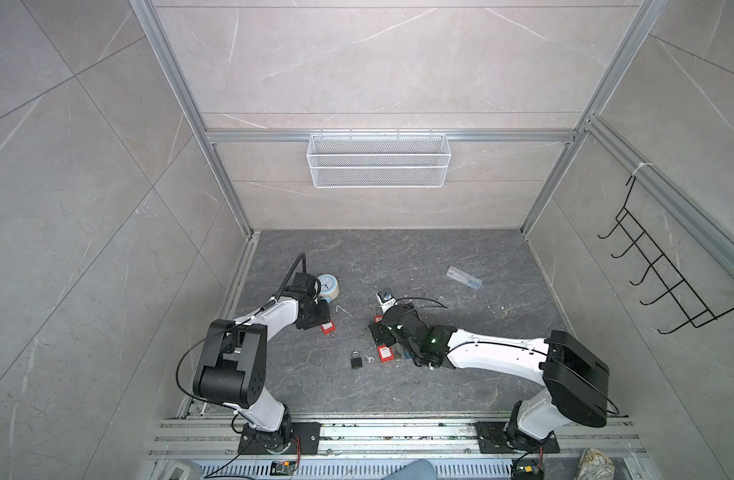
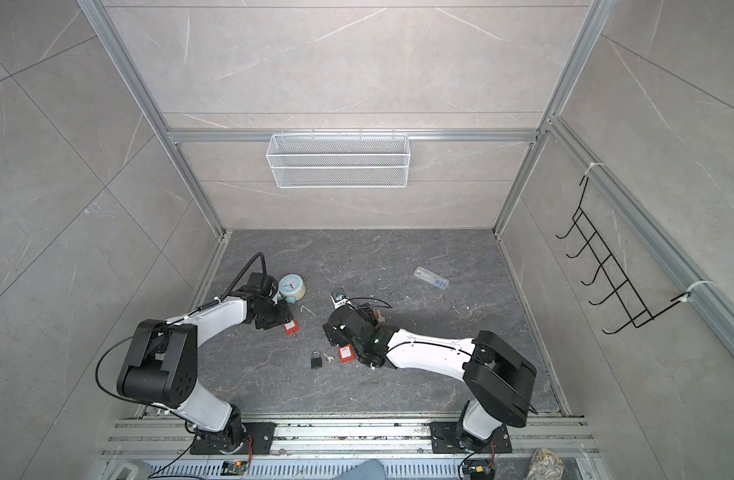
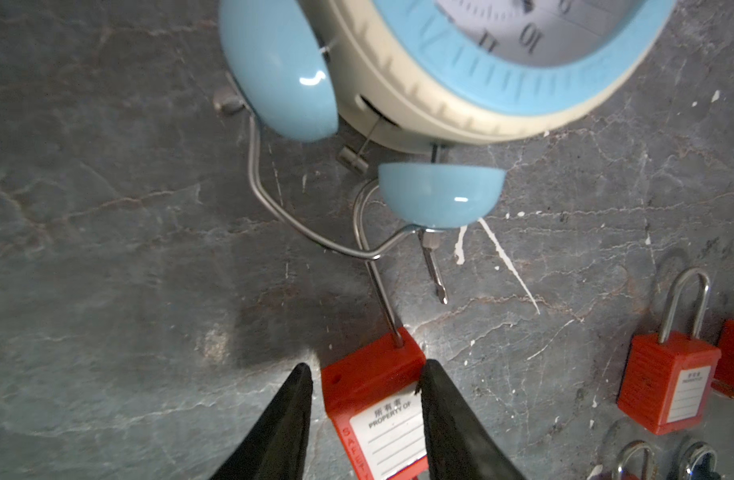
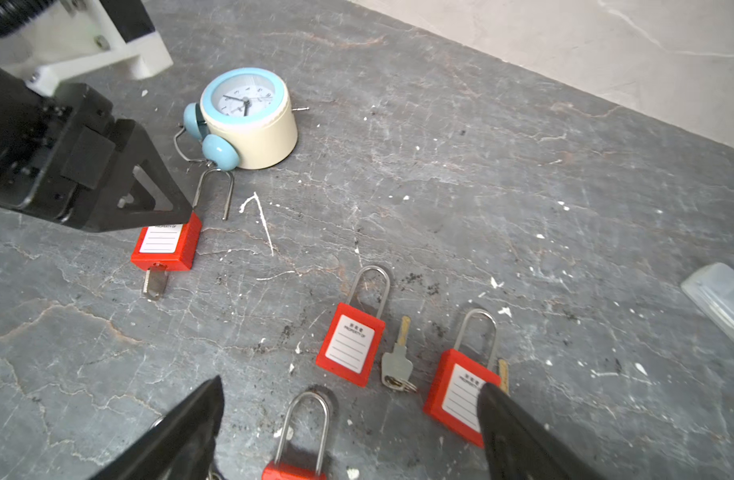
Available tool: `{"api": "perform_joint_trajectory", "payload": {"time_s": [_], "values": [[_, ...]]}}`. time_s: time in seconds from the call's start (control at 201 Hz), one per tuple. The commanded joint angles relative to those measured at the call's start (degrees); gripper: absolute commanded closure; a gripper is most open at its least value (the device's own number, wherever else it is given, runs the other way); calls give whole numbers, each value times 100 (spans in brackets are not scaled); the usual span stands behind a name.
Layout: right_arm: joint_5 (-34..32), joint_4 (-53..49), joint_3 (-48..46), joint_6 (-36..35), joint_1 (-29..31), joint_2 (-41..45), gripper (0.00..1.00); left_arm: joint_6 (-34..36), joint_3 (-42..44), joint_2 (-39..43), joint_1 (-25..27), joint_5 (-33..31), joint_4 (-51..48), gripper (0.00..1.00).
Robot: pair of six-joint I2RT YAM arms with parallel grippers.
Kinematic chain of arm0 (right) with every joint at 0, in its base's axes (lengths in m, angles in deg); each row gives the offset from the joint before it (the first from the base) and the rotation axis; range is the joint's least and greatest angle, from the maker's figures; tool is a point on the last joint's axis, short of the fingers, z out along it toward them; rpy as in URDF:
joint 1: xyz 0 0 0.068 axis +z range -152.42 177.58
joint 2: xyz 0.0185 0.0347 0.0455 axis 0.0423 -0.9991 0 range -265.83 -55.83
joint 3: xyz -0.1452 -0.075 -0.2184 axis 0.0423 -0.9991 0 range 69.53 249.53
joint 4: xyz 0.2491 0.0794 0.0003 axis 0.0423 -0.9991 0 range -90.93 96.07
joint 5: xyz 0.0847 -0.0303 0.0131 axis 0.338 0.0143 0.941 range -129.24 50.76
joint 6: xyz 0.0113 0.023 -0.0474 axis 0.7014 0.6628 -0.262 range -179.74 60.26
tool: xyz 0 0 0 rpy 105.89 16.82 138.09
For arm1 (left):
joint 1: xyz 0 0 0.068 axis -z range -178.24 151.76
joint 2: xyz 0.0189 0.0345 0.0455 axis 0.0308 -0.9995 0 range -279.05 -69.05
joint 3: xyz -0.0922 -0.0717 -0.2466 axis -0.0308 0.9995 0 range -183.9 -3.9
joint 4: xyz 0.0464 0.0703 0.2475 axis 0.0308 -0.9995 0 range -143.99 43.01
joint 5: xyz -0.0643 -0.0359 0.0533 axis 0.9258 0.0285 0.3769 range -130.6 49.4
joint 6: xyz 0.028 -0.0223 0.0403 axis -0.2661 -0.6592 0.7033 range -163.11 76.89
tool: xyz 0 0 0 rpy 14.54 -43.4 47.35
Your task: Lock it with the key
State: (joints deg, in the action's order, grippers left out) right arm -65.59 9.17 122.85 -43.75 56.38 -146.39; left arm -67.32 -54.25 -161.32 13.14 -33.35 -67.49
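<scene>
The left hand (image 3: pixel 366 368) straddled the red padlock (image 4: pixel 166 245), jaws loosely parted, a key (image 4: pixel 154 284) in its base; the right hand (image 4: pixel 351 384) hung spread wide.

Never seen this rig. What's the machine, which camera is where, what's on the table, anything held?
Two robot arms, a left arm and a right arm, are bolted to a rail. Each ends in a two-fingered claw. Two pictures look down from overhead and are nearly identical. The other two come from cameras on the wrists, looking forward past each claw. On the dark table lie a blue alarm clock, red padlocks, a black padlock, loose keys and a clear case. The left claw straddles the padlock nearest the clock, whose shackle is open, with a key in its base. A gap shows beside one finger, so it looks unclamped. The right claw is wide open and empty.
</scene>
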Motion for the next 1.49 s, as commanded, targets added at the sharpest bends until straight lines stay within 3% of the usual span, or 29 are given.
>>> {"api": "perform_joint_trajectory", "payload": {"time_s": [0.0,0.124,0.279,0.403,0.593,0.792,0.946,1.145,1.484], "values": [[-283,456,-77,230,26,141,4,-395,38,-87,87,65,149,54],[-149,376,8,34,27,41,0,-823,172,-74,199,336,224,54],[408,-110,454,-237,26,-245,1,-1427,540,152,345,739,456,55],[1026,103,470,-616,28,-395,0,-1570,609,445,348,761,567,54],[1421,26,600,-1032,33,-738,0,-1166,312,1384,323,445,140,51],[1696,-612,1380,-1123,27,-1583,2,-391,-3,2211,118,-175,-421,46],[1993,-721,1907,-1185,27,-2070,8,90,-212,2384,7,-385,-727,45],[2400,-1144,2786,-1128,27,-2841,14,148,-218,2575,-20,-722,-793,46],[2262,-1686,3750,-741,31,-3729,25,274,-29,2767,-13,-950,-805,46]]}}
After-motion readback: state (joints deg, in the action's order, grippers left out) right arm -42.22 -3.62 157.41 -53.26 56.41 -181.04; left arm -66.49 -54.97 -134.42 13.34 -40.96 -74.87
